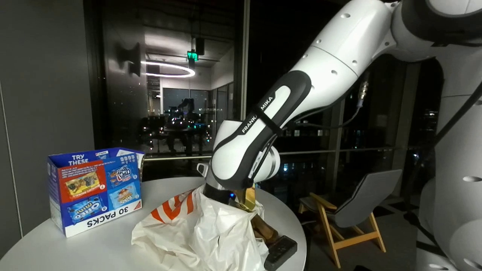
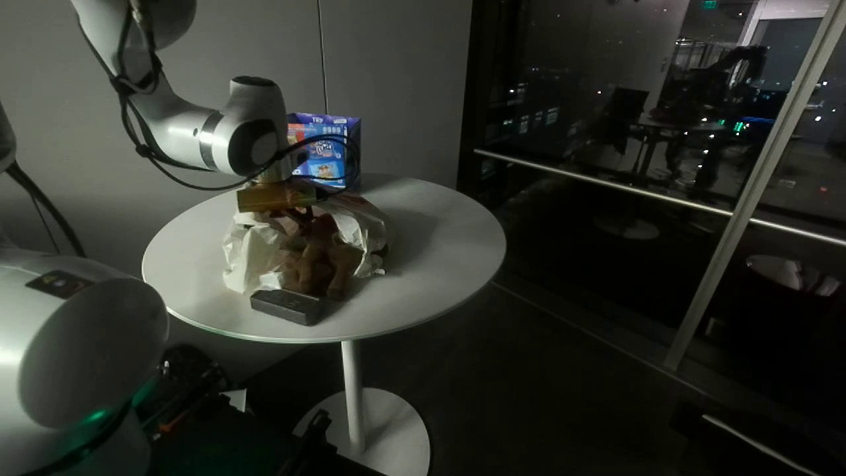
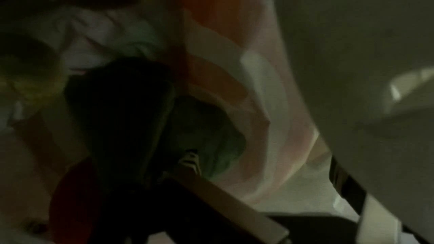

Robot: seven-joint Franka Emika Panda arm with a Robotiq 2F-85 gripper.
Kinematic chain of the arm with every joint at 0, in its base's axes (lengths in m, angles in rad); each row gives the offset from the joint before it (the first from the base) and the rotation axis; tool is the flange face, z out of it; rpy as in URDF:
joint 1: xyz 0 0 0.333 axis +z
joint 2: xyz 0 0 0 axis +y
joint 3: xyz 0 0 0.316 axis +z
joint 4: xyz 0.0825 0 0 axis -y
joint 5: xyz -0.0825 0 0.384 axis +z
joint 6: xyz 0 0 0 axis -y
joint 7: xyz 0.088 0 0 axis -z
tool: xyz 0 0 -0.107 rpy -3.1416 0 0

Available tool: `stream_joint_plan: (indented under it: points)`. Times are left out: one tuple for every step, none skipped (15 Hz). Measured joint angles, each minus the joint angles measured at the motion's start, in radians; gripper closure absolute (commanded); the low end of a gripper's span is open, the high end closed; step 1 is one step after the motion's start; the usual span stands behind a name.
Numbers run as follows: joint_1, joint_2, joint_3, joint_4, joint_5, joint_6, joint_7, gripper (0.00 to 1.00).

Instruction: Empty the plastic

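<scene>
A white plastic bag (image 1: 211, 233) with red-orange print lies crumpled on the round table; it also shows in an exterior view (image 2: 254, 254). Its mouth faces a brown soft-looking item (image 2: 324, 258), also visible in an exterior view (image 1: 265, 229). My gripper (image 3: 264, 171) reaches down into the bag's opening, its fingertips hidden by plastic in an exterior view. In the dark wrist view its fingers are apart with nothing clearly between them. A bag flap covers part of the right finger. Inside the bag are a dark long item (image 3: 118, 115), a dark green item (image 3: 212, 135) and a red item (image 3: 73, 206).
A dark grey block (image 2: 287, 305) lies on the white round table (image 2: 436, 231) near its edge, beside the bag; it also shows in an exterior view (image 1: 281, 251). A blue snack box (image 1: 96, 188) stands at the table's far side. Windows and a chair (image 1: 354, 207) are beyond.
</scene>
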Motion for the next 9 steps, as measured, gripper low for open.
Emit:
stream_joint_plan:
  points:
    - [-0.011,0.025,-0.001,0.002,-0.043,0.0,-0.008,0.0]
    - [-0.022,0.053,-0.002,0.006,-0.083,0.002,-0.015,0.0]
    - [-0.032,0.08,-0.002,0.013,-0.133,0.01,-0.015,0.0]
    - [-0.039,0.102,-0.007,0.023,-0.197,0.018,-0.006,0.0]
    - [-0.032,0.114,-0.031,0.032,-0.284,0.031,0.021,0.0]
    - [-0.016,0.116,-0.063,0.04,-0.371,0.045,0.062,0.0]
    - [-0.012,0.111,-0.078,0.049,-0.455,0.053,0.111,0.0]
    - [-0.013,0.099,-0.081,0.057,-0.516,0.056,0.153,0.0]
    - [-0.013,0.081,-0.081,0.064,-0.557,0.059,0.186,0.0]
